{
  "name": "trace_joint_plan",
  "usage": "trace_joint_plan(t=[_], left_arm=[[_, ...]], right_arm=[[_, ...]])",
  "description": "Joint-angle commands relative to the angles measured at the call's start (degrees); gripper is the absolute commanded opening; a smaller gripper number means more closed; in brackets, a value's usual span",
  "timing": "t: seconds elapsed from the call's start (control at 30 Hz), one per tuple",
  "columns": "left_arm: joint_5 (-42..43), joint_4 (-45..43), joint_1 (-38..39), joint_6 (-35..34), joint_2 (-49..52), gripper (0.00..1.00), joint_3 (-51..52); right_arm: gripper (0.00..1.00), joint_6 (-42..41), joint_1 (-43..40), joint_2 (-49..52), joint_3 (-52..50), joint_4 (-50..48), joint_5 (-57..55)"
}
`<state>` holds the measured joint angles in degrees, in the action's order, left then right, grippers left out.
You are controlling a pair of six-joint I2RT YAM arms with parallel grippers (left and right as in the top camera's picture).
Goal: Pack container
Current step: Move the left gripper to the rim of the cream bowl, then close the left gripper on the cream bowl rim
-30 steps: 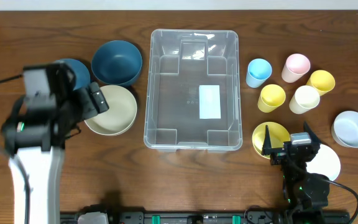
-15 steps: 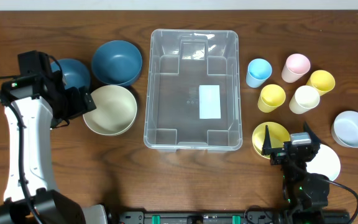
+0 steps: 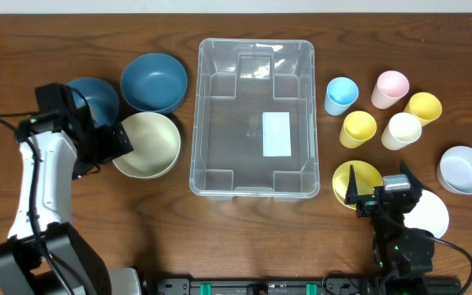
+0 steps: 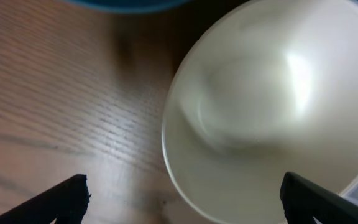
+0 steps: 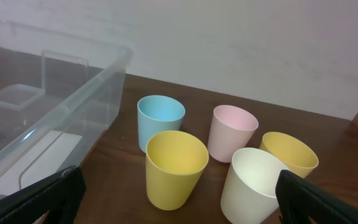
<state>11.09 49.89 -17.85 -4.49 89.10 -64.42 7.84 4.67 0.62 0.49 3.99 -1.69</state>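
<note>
The left gripper has come down lower since half a second ago and now hangs over the far edge of the cream bowl, the edge turned away from the container. The right gripper has not shifted.

The container stands in the middle of the table, upright, with a white label on its base. The cream bowl lies just beside its left wall, between that wall and the left gripper. Two dark blue bowls sit beyond it, one near the container's far left corner and one further out, partly under the arm. In the left wrist view the fingers are spread wide, with the cream bowl below and nothing held.

To the container's right stand five cups: blue closest, then pink, two yellow and a cream one. Off the near right corner the right gripper sits with its jaws wide apart and holding nothing, above a yellow dish. A white plate and a pale blue bowl lie further out
</note>
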Motion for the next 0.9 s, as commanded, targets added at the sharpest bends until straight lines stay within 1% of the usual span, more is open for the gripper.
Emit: trace_joint_plan(t=[0.0,0.13,0.4,0.5,0.63,0.77,0.87], left_arm=[[0.5,-2.2,-0.9,-1.2,0.9,0.98,3.0],[0.5,-5.8,-1.7,-3.4,0.9,0.98,6.0],[0.5,-9.8,-1.7,-3.3,0.9,0.98,9.8],[0.5,-10.2,-1.7,-3.3,0.9,0.94,10.2],[0.5,-10.9,-1.7,-3.3,0.9,0.84,10.7],[0.5,-11.9,-1.7,-3.3,1.0,0.80,11.6],[0.5,-12.2,-1.7,-3.3,1.0,0.72,12.0]], right_arm=[[0.99,0.4,0.6,-0.3,-0.2,0.1,0.2],[0.99,0.4,0.6,-0.3,-0.2,0.1,0.2],[0.99,0.4,0.6,-0.3,-0.2,0.1,0.2],[0.99,0.4,0.6,-0.3,-0.2,0.1,0.2],[0.99,0.4,0.6,-0.3,-0.2,0.1,0.2],[0.99,0.4,0.6,-0.3,-0.2,0.1,0.2],[0.99,0.4,0.6,-0.3,-0.2,0.1,0.2]])
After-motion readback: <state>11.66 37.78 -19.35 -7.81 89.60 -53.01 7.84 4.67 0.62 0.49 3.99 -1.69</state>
